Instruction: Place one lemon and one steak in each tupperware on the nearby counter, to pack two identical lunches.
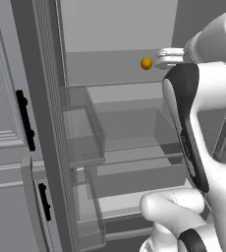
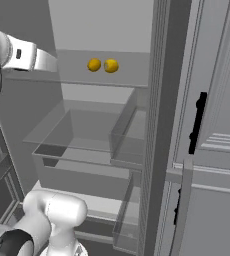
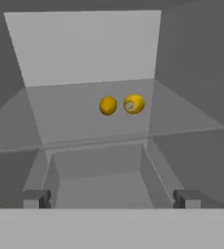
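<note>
**Two lemons on a fridge shelf, my end effector open in front of them**

Two small round yellow-orange lemons sit side by side, almost touching, on an upper glass shelf inside an open grey refrigerator. In my hand view the left lemon is plain yellow, and the right lemon shows a pale spot facing me. The right base view shows the same pair, left lemon and right lemon, near the middle of the shelf, clear of the grey rear wall. In the left base view one lemon shows just beside my white wrist.

My end effector is open and holds nothing. Its two dark fingertips stand wide apart at the bottom of the hand view, well short of the fruit. Both lemons lie ahead, between the lines of the two fingers.

Below the shelf is a clear drawer, with further shelves under it. Clear door bins hang on the open fridge door at the left. Grey cabinet fronts with black handles flank the fridge.
</note>
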Robot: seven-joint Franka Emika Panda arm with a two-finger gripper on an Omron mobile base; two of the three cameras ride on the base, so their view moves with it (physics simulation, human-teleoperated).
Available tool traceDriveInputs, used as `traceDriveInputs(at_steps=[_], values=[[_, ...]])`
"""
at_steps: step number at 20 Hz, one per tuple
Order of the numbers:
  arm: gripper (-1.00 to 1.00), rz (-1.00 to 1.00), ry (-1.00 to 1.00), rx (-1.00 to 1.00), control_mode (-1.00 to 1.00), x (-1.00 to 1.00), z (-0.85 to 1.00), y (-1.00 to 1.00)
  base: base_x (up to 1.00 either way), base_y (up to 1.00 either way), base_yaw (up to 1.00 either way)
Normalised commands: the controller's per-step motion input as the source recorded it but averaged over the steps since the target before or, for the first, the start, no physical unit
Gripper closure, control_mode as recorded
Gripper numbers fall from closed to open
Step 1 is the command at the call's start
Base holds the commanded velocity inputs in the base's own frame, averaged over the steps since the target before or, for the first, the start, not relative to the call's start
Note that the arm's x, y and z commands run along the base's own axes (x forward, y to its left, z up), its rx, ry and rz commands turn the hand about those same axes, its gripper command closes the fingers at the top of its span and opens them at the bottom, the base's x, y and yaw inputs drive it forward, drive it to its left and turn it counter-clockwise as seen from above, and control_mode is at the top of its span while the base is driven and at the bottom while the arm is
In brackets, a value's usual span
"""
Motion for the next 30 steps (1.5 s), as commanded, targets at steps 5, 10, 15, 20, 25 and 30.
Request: traceDriveInputs(at_steps=[5,10,15,20,25,30], values=[[-1.0,-0.09,0.23,0.0,-1.0,1.0,0.0,-0.06,0.0,0.0,0.0],[-1.0,-0.1,0.15,0.0,-1.0,0.89,-0.24,-0.16,0.0,0.0,0.0],[-1.0,-0.01,0.0,0.06,-1.0,0.69,-0.35,-0.11,0.0,0.0,0.0],[-1.0,0.06,0.01,0.1,-1.0,0.61,-0.23,-0.04,0.0,0.0,0.0],[-1.0,0.1,0.06,0.03,-1.0,0.27,-0.07,-0.06,0.0,0.0,0.0],[-1.0,0.0,0.05,0.0,-1.0,0.22,-0.06,0.0,0.0,0.0,0.0]])
